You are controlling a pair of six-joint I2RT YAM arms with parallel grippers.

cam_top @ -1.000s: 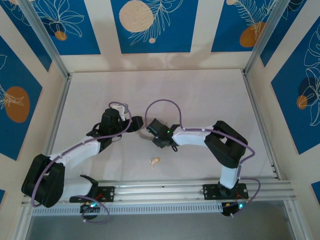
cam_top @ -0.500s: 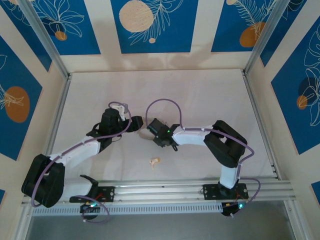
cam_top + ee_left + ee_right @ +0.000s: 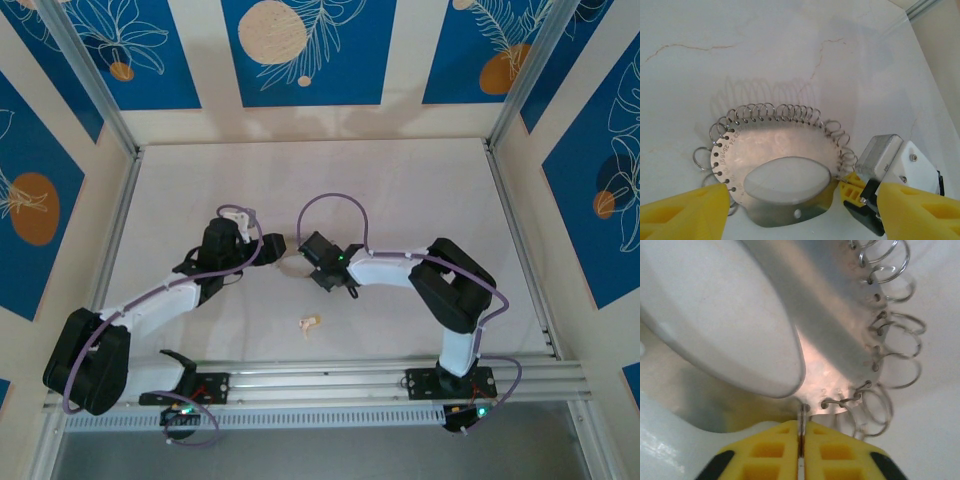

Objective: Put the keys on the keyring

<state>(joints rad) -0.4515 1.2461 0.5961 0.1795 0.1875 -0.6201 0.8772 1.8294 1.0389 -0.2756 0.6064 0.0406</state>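
Pinching the keyring (image 3: pixel 785 145) at its looped rim, the right fingers (image 3: pixel 775 445) are shut; the left fingers (image 3: pixel 685 212) stand wide around it. The key (image 3: pixel 310 322) lies apart on the worktop (image 3: pixel 400 190), unthreaded.

Heads up, your keyring (image 3: pixel 790 142) is a dull, brushed silver metal plate with shiny thin wire rings (image 3: pixel 765 111) along its edge and an open oval cutout in the middle. The table (image 3: pixel 790 40) is a glossy white marble-look top with faint brown veins. The right gripper (image 3: pixel 801 432) has matt yellow plastic fingers (image 3: pixel 765 452).
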